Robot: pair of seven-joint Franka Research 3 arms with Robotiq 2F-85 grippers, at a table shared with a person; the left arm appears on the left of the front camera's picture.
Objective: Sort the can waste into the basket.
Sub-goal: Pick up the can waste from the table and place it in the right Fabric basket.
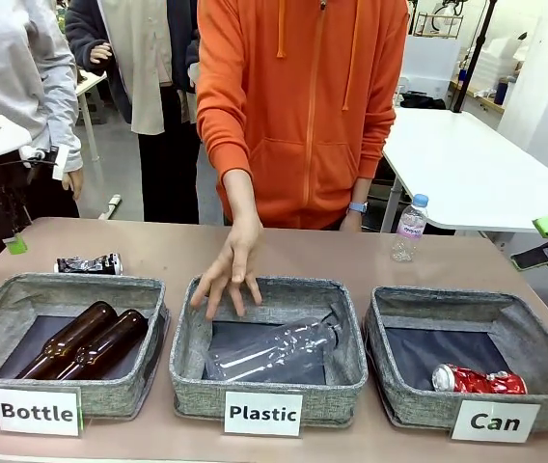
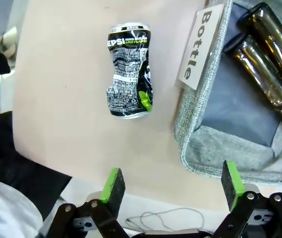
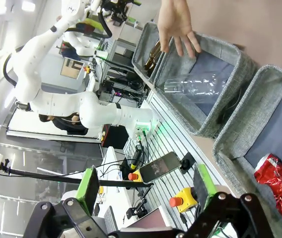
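Right tool [image 1: 547, 241] partly beyond picture's edge

Two brown bottles [image 1: 71, 338] in Bottle basket [image 1: 71, 283], clear bottle [image 1: 274, 352] lying in Plastic basket [image 1: 351, 347], water bottle [image 1: 410, 230] upright behind

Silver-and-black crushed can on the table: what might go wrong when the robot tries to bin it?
The crushed silver-and-black metal can lies near the grey fabric basket labelled Bottle; the open left gripper might snag its wall. Its dented shape may slip from the pads. The route to the grey basket labelled Can passes the person's hand, spread over the rim of the basket labelled Plastic.
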